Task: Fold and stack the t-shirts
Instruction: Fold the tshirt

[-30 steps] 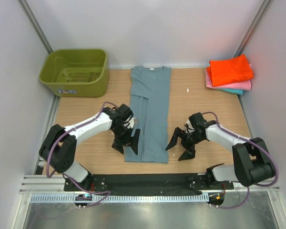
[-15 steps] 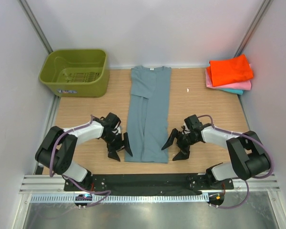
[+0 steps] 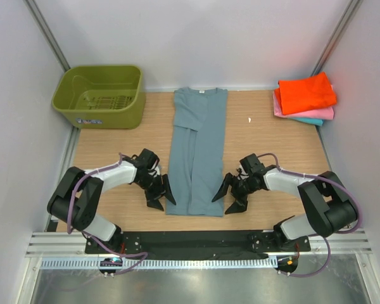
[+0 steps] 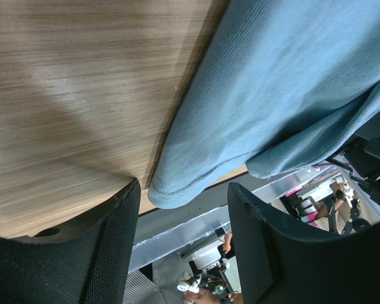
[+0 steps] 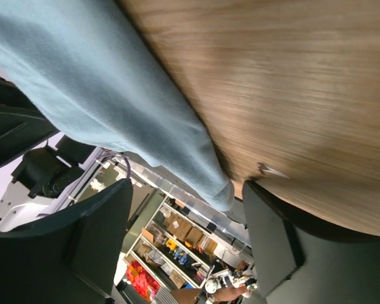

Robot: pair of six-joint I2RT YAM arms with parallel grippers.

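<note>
The large blue-grey t-shirt (image 3: 197, 149) lies folded into a long strip down the middle of the table, collar at the far end. My left gripper (image 3: 162, 197) stands open at the strip's near left corner. In the left wrist view that hem corner (image 4: 177, 189) sits just ahead of the gap between the black fingers (image 4: 101, 253). My right gripper (image 3: 228, 197) is open at the near right corner, whose hem (image 5: 220, 190) hangs between its fingers (image 5: 291, 247). Folded orange (image 3: 307, 92), pink (image 3: 304, 113) and teal (image 3: 311, 121) t-shirts are stacked at the back right.
An olive-green plastic basket (image 3: 100, 95) stands at the back left. A small white scrap (image 3: 249, 119) lies on the wood right of the shirt. The black base rail (image 3: 196, 240) runs along the near table edge, just on the near side of both grippers.
The left gripper has come down at the shirt's near left corner. The right gripper has crept left to the near right corner. Both jaws have narrowed.
</note>
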